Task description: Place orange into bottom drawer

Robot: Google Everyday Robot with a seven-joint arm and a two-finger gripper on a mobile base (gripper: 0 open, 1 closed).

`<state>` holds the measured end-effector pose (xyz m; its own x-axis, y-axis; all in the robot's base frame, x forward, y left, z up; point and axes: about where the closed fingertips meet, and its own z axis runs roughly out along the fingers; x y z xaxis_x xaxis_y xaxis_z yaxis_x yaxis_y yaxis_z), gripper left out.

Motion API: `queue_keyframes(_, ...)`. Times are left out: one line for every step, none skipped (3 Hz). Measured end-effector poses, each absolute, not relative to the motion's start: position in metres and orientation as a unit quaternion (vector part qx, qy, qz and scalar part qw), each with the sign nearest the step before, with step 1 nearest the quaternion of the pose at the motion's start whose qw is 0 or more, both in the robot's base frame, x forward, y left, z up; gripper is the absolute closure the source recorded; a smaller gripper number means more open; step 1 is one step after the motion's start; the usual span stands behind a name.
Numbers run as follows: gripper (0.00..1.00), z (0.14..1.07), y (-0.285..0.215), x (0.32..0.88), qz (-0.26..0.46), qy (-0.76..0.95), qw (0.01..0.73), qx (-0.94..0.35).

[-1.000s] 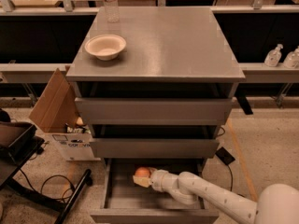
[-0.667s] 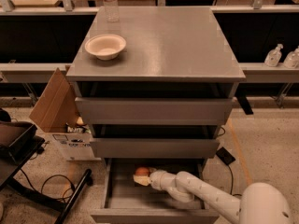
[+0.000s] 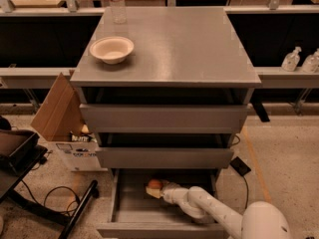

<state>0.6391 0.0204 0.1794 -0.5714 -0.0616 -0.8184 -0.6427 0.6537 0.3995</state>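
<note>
Camera view, the only angle, looking down on the grey desk (image 3: 199,49) from the front. The bottom drawer (image 3: 128,208) is pulled out, with its tray floor showing. My arm (image 3: 214,212) reaches in from the lower right. The tool (image 3: 158,189) sits deep in the tray, near the back wall, left of centre. The orange (image 3: 155,183) is right at the tool's tip, inside the drawer, tucked under the overhang of the middle drawer (image 3: 164,158). I cannot tell whether the tool is clamped on the fruit or loose, because shadow and the arm hide the contact. Nor can I tell whether the orange rests on the tray floor.

Risks, as I judge them:
- If the orange hangs above the floor, a release lets the round fruit roll across the tray.
- Lifting the wrist on the way out could knock the middle drawer's underside.
- A sideways pull could drag the orange along.

The cream bowl (image 3: 111,49) and bottle (image 3: 116,4) on the desk are well apart from the work, no concern.
</note>
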Motion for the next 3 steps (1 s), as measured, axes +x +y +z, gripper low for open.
queue_keyframes(1.0, 0.165, 0.0207, 0.6436, 0.35, 0.816, 0.408, -0.214)
queue_keyframes(0.82, 0.1653, 0.0225, 0.6435, 0.351, 0.815, 0.408, -0.215)
queue_keyframes(0.59, 0.1652, 0.0247, 0.6431, 0.352, 0.815, 0.407, -0.215)
